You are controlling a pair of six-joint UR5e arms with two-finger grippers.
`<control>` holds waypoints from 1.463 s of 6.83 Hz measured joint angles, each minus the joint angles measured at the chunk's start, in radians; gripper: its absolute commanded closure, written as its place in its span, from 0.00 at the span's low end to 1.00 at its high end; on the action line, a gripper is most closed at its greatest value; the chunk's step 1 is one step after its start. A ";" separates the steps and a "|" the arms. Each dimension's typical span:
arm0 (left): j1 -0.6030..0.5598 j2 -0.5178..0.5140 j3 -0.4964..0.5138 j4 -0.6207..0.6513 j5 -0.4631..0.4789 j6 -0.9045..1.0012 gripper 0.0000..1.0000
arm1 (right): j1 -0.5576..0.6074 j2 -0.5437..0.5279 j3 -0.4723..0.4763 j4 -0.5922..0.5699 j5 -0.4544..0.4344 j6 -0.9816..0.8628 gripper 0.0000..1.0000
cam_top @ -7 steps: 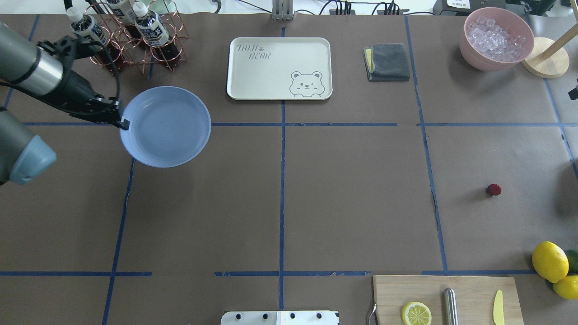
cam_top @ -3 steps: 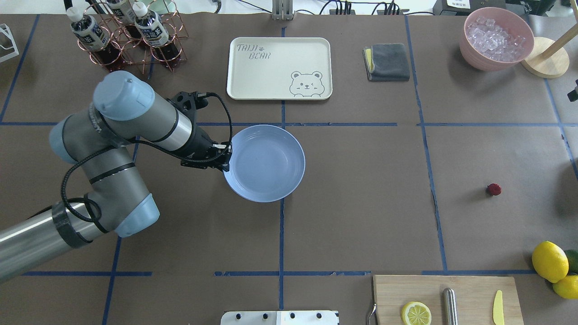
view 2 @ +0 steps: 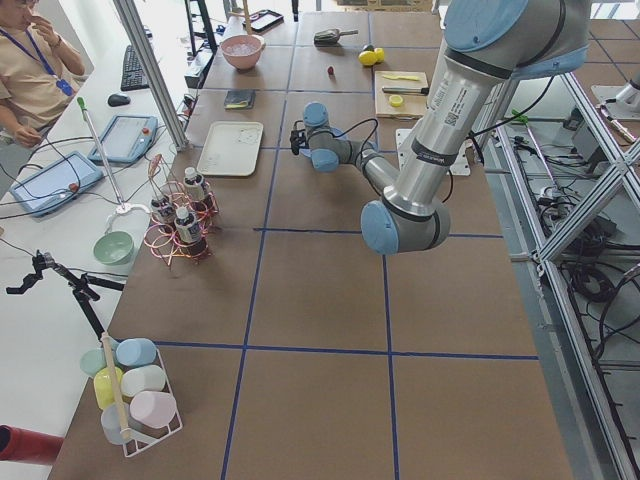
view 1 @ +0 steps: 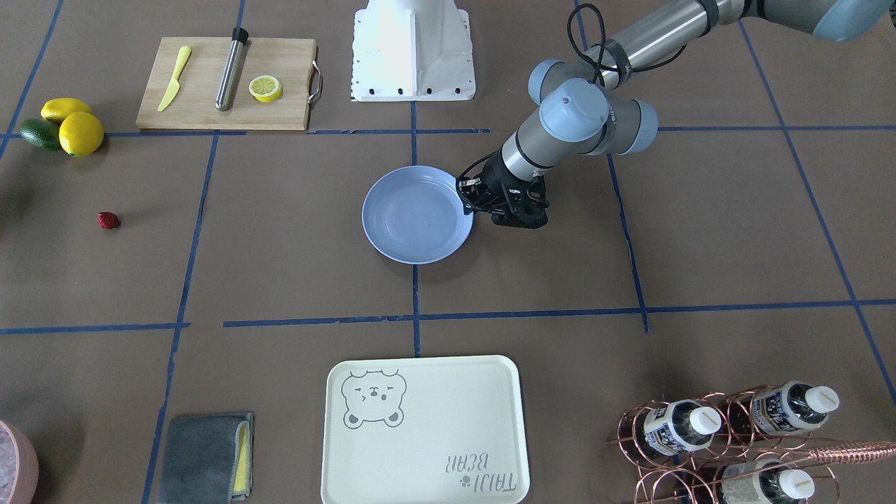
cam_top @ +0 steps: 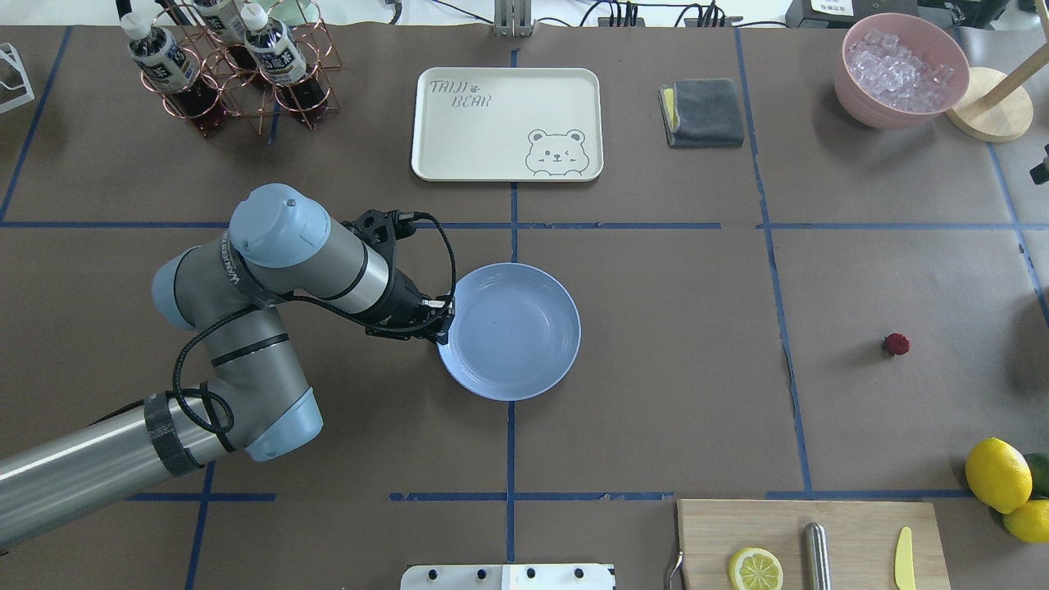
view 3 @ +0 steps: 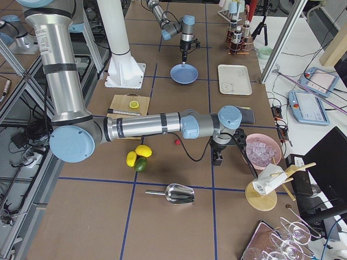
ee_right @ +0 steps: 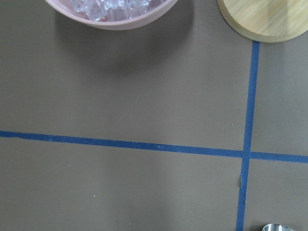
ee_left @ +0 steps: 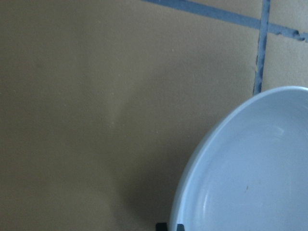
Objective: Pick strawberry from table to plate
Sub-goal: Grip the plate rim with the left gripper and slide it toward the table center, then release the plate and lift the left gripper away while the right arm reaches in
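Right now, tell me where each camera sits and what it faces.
Front-facing: across the table, facing the robot's base; left arm on its right, left gripper clamped on the plate.
Overhead: above the table, looking down; left arm enters from the left.
Exterior left: table's end; left arm near, large.
Exterior right: opposite end; right arm near, beside the ice bowl.
Left wrist: down onto plate rim; gripper tips barely show.
Right wrist: down on table, bowl edge; no gripper.
Shared: front-facing and overhead show plate and strawberry.
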 measured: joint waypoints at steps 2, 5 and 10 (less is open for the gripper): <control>0.011 -0.004 0.012 -0.023 0.020 -0.003 0.93 | -0.001 -0.001 0.000 0.000 0.001 0.000 0.00; 0.014 0.000 0.026 -0.071 0.036 -0.001 0.23 | -0.017 -0.001 0.000 0.000 0.003 0.002 0.00; -0.092 0.045 -0.065 -0.114 0.035 0.001 0.23 | -0.222 -0.071 0.101 0.247 0.044 0.400 0.00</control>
